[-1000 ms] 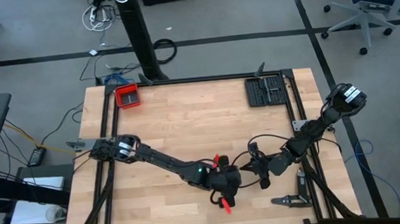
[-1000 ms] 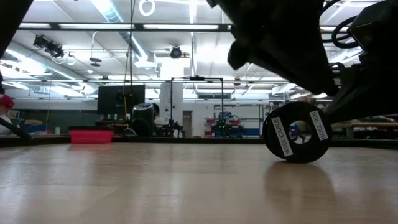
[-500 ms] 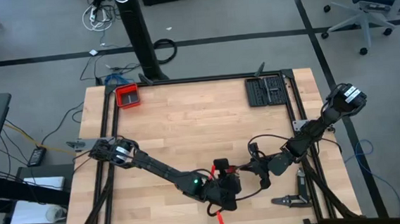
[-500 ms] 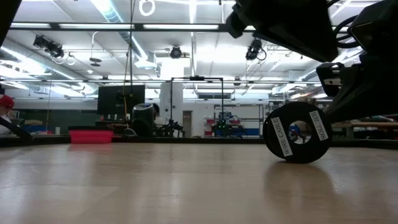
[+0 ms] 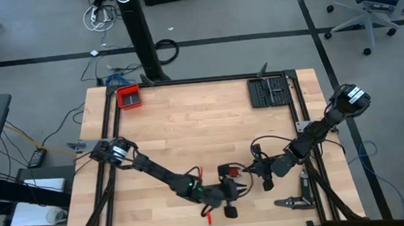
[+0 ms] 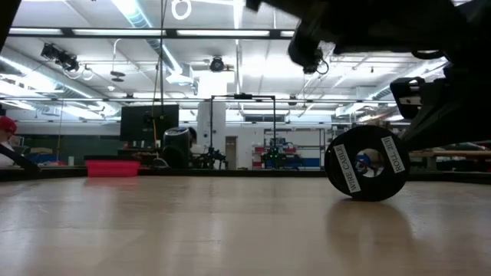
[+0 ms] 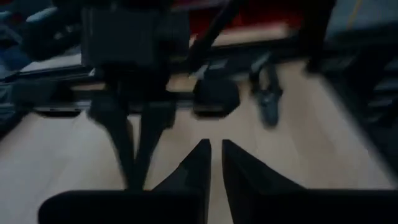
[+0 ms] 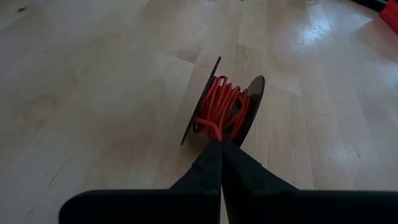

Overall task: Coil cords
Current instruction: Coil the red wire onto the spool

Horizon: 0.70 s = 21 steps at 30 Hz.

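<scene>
While two arms work, one red cord (image 8: pixel 219 109) wound on one spool (image 8: pixel 231 111).

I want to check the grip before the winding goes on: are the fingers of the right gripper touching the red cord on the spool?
Touching. In the right wrist view the shut fingers end exactly at the red cord wound on the black spool, with no gap.

The spool (image 8: pixel 224 112) stands on edge on the table (image 5: pixel 202 120) near its front edge, right of centre, with the cord (image 8: pixel 219 109) wound on it. The right gripper (image 8: pixel 219 149) sits just beside the spool, the left gripper (image 5: pixel 237 189) just left of it. At the table's rear lie the tray (image 5: pixel 128 97), left corner, and the tool case (image 5: pixel 268 91), right.
</scene>
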Each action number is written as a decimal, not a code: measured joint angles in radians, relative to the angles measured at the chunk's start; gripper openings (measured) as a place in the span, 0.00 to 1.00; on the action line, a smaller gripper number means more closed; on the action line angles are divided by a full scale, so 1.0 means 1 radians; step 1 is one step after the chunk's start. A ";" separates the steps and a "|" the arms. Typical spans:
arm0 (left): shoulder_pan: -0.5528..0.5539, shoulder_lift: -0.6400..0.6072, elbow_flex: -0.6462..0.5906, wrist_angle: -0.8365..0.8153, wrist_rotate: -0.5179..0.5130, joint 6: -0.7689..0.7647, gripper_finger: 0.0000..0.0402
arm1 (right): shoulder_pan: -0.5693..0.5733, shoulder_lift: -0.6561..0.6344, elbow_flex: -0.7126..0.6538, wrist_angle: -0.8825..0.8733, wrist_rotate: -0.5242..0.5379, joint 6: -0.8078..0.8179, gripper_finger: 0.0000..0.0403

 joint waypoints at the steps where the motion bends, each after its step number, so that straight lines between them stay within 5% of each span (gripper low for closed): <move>1: 0.000 -0.008 -0.032 0.062 0.011 0.000 0.10 | 0.000 0.000 0.000 0.000 0.000 0.000 0.00; 11: 0.009 -0.016 -0.329 0.590 0.047 -0.080 0.10 | 0.000 0.000 0.000 0.002 -0.001 0.001 0.00; 17: 0.010 -0.054 -0.391 0.559 -0.099 -0.103 0.10 | 0.000 0.000 0.000 0.004 -0.001 0.001 0.00; 21: 0.010 -0.102 -0.398 0.396 -0.139 -0.109 0.10 | -0.001 0.000 0.000 0.004 -0.001 0.001 0.00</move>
